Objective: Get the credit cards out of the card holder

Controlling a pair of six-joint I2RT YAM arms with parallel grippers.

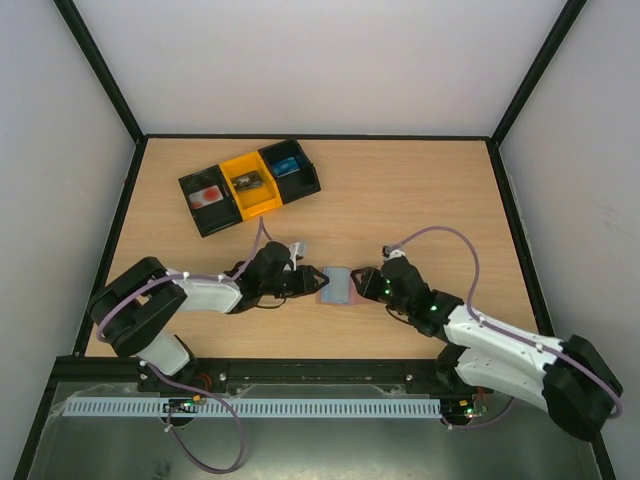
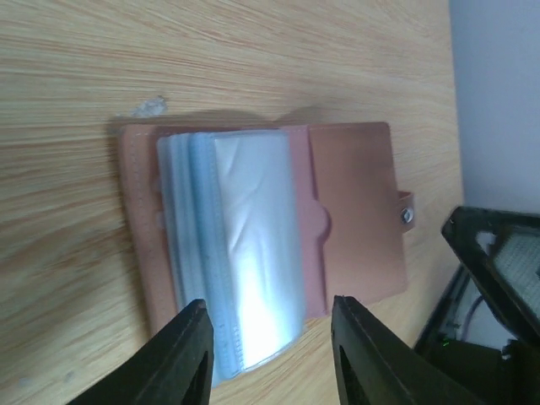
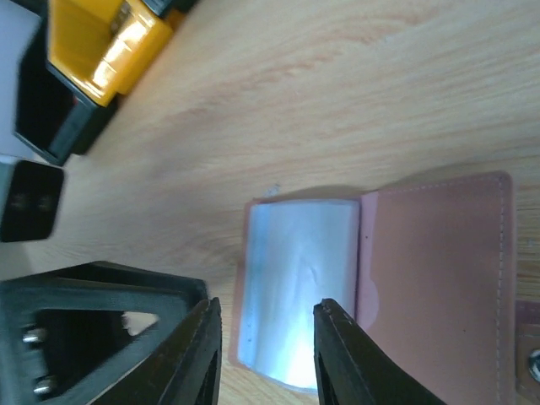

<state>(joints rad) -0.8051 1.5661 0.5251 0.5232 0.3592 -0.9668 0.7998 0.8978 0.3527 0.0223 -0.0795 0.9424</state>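
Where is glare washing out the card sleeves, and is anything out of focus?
Left wrist: strong white glare on the plastic sleeves of the card holder, contents unreadable; left pincer blurred. Right wrist: same washout on the sleeves, right pincer soft-edged. Top external: evenly lit, no glare, holder small.

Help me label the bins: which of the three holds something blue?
The right-end black bin in the top view, beside the yellow bin; the left-end black bin holds something red instead.
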